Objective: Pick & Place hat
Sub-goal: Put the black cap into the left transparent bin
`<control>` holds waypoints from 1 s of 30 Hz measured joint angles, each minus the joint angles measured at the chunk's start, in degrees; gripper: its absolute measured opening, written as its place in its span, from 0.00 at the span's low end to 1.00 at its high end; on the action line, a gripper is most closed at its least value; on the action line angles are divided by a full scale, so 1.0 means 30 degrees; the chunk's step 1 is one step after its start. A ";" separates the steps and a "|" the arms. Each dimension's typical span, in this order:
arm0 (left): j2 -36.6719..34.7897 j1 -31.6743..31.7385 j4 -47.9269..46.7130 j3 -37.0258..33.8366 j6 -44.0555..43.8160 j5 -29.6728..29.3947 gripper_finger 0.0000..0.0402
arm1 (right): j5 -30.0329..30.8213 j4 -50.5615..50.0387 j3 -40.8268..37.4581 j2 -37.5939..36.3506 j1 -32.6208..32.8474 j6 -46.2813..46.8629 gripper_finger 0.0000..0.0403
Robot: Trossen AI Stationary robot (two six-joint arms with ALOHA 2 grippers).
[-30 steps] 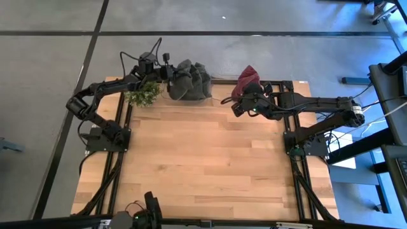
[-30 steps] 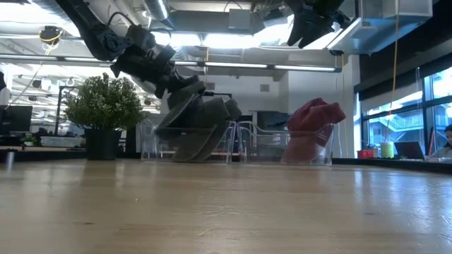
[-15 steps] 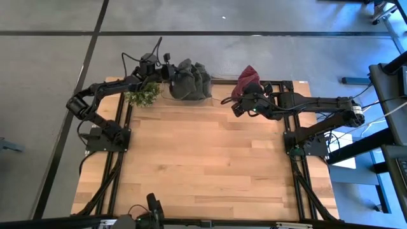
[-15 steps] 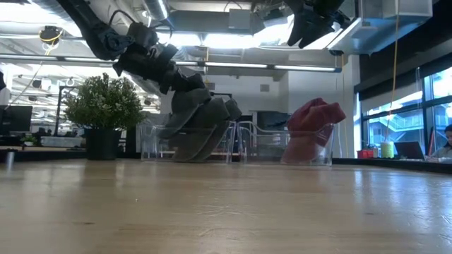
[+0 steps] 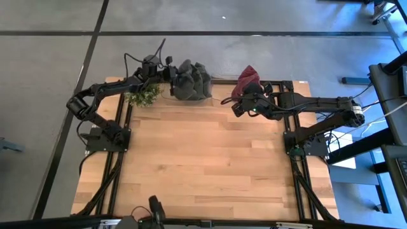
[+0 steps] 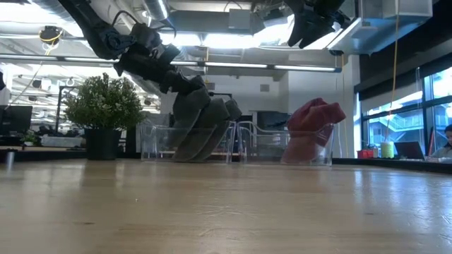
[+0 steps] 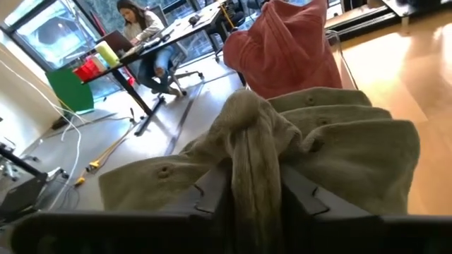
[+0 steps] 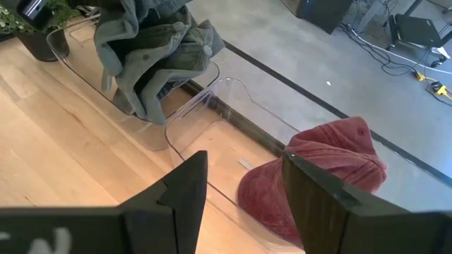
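An olive-green hat [image 5: 193,80] sits bunched in a clear plastic holder [image 8: 185,121] at the table's far edge; it also shows in the low view [image 6: 205,127]. My left gripper [image 5: 170,70] is starting to open on it from the left. A red hat [image 5: 247,76] rests in a second clear holder [image 6: 311,152] to the right. My right gripper [image 8: 244,204] hovers open just near of the red hat [image 8: 321,173], touching nothing. My left gripper is loosening on a bunched fold of the olive hat's crown [image 7: 254,166], still between its two fingers [image 7: 212,190]. It comes slanting down from the table's left. The hat hangs below the fingers, nearly upright, with its lower part [image 6: 191,149] down in the clear holder.
A potted green plant [image 5: 143,94] stands at the far left corner, right beside my left arm. The clear holders line the far edge. The wooden tabletop [image 5: 203,159] stretches open toward the near side. People sit at desks in the room beyond the table.
My left gripper has barely moved, and has started to open on the olive hat. The hat's left side has been drawn in, so it stands more upright and narrower in the holder. My right arm has kept still.
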 joint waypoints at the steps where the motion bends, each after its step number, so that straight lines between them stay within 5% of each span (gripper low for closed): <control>1: 0.0000 0.0002 0.0000 0.0000 -0.0215 0.0000 0.22 | 0.0000 0.0000 0.0000 0.0000 0.0000 0.0000 0.46; 14: -0.0893 0.0265 -0.0159 0.0000 -0.4603 0.0066 0.55 | 0.0007 -0.0237 -0.0007 0.0000 0.0000 -0.0922 0.46; 30: -0.2324 -0.0464 -0.5773 0.0007 -0.3126 -0.1120 0.58 | 0.0007 -0.0255 -0.0007 0.0000 -0.0716 -0.1971 0.46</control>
